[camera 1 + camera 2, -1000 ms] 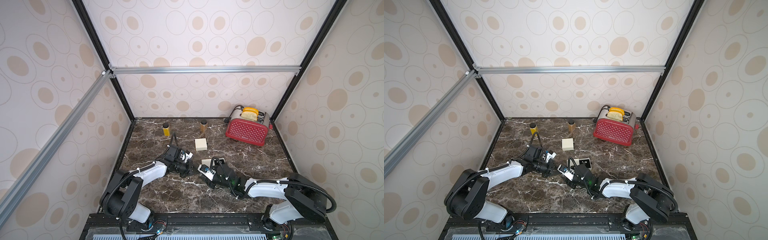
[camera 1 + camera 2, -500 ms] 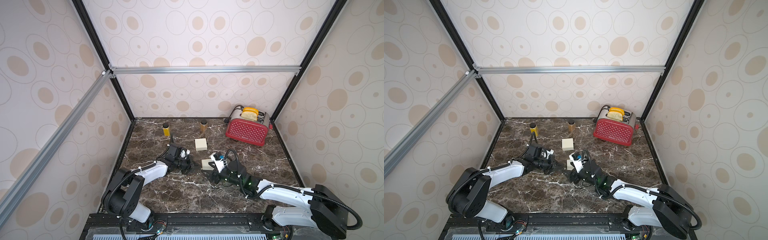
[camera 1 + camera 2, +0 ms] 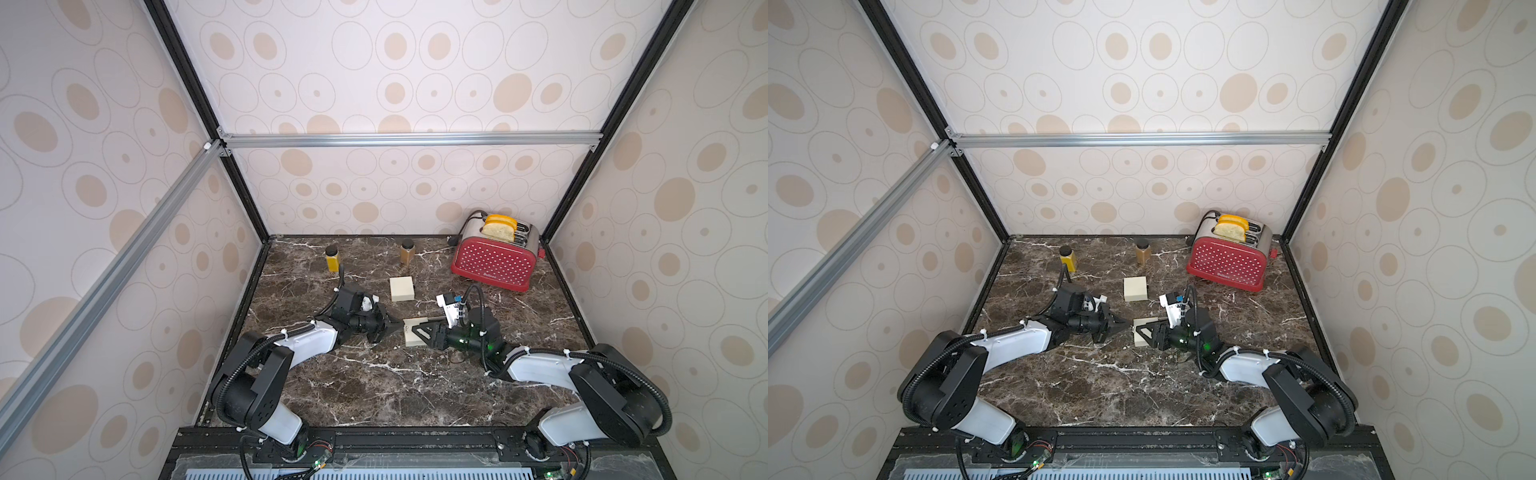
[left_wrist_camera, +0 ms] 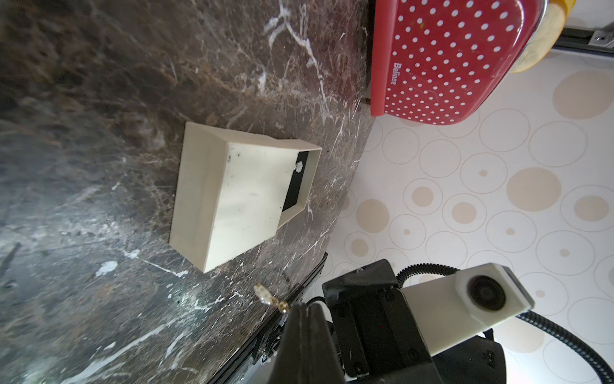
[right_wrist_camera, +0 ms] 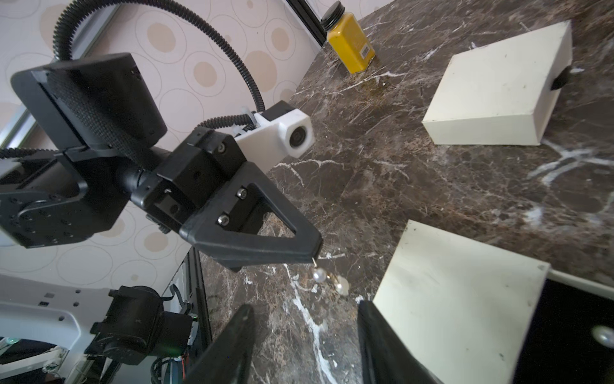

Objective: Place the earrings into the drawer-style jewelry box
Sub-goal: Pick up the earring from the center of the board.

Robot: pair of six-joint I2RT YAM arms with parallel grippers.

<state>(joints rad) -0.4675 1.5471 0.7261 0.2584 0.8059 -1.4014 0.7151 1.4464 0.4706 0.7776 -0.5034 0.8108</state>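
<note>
A cream drawer-style jewelry box (image 4: 239, 196) lies mid-table, its black-lined drawer (image 5: 581, 332) pulled partly out. One pearl earring (image 5: 603, 334) rests inside the drawer. My left gripper (image 5: 317, 247) is shut on a second pearl earring (image 5: 329, 281), which dangles from its tip well above the marble, close to the box's closed end. In both top views the left gripper (image 3: 401, 325) points at the jewelry box (image 3: 411, 338) from the left. My right gripper (image 5: 305, 332) is open, with its fingers well above the box and nothing held.
A second cream box (image 3: 402, 288) with a black knob sits just behind. Two spice jars, yellow (image 3: 332, 262) and brown (image 3: 407, 252), stand at the back. A red dotted toaster (image 3: 494, 262) with toast occupies the back right corner.
My left gripper has moved toward the back of the table with the earring. The right wrist has rolled and moved forward, and now reaches over the box.
</note>
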